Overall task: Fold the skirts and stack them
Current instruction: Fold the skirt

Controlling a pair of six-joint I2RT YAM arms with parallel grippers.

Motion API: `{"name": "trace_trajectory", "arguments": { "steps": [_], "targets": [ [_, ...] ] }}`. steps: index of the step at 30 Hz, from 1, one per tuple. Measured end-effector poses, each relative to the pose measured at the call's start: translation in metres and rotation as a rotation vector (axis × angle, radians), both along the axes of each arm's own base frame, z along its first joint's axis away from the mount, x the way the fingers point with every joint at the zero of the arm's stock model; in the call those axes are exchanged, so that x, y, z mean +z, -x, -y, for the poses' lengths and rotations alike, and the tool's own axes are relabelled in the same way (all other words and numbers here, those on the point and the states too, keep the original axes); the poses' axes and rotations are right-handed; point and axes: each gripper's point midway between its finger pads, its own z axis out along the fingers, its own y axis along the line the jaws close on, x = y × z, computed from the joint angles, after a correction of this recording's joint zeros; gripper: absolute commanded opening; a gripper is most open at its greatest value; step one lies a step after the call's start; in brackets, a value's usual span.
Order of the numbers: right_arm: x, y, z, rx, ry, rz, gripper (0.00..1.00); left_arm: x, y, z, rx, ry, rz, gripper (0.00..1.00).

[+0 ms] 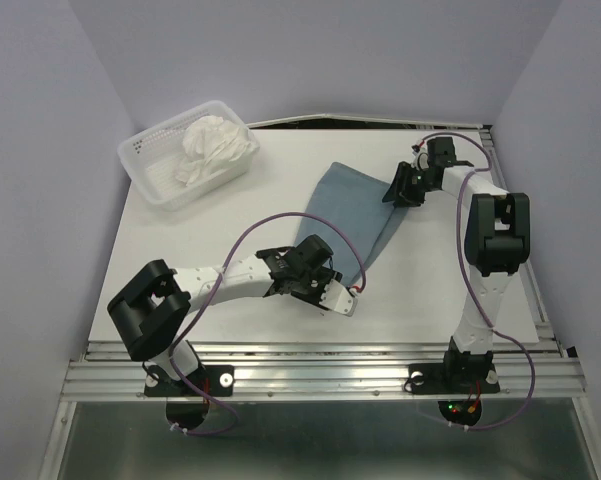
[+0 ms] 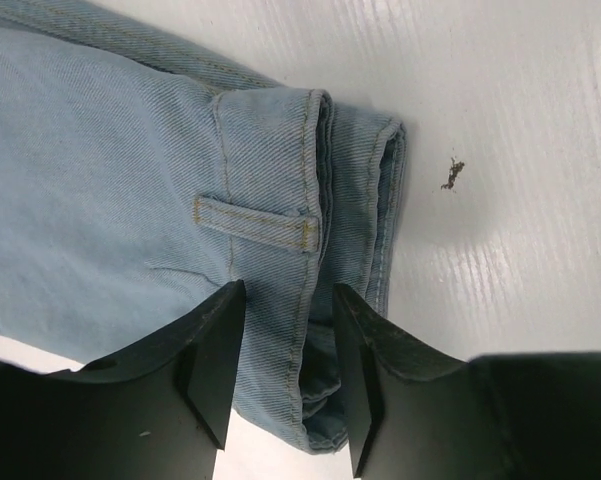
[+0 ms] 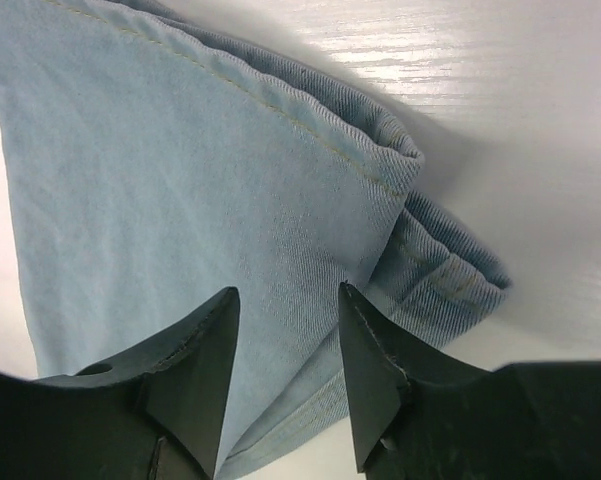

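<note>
Left tool (image 2: pixel 285 290) and right tool (image 3: pixel 288 290) hover part-open.

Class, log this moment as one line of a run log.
left gripper: open over blue skirt waistband | right gripper: open over its far corner | white skirt: in basket

Cloth, plastic and tabletop: surfaces as seen

The blue skirt (image 1: pixel 355 205) is recorded as matt denim twill with tan stitching; the white skirt (image 1: pixel 215 145) as thin, crumpled cloth; the basket (image 1: pixel 170 195) as white plastic mesh; the table (image 1: pixel 180 235) as white, glossy, finely streaked; the fingers (image 2: pixel 212 360) of the left gripper (image 2: pixel 287 300) as matt black plastic, faintly grained.
</note>
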Motion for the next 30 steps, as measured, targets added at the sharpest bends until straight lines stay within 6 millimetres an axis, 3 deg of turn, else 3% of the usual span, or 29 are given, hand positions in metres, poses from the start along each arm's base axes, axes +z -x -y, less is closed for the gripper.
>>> {"name": "trace_trajectory", "arguments": {
  "steps": [8, 15, 19, 30],
  "targets": [
    [0.022, -0.001, 0.012, -0.013, 0.069, 0.004, 0.36, -0.017, -0.004, -0.008, -0.016, -0.058, 0.028, 0.31],
    [0.007, 0.004, 0.018, -0.009, 0.109, -0.032, 0.26, -0.018, -0.005, -0.008, -0.036, -0.065, 0.042, 0.16],
    [-0.016, 0.007, 0.019, -0.007, 0.117, -0.081, 0.26, -0.018, -0.005, -0.008, -0.034, -0.064, 0.041, 0.02],
    [-0.022, 0.007, 0.032, -0.012, 0.192, -0.071, 0.21, -0.021, -0.003, -0.008, -0.024, -0.055, 0.029, 0.0]
  ]
}}
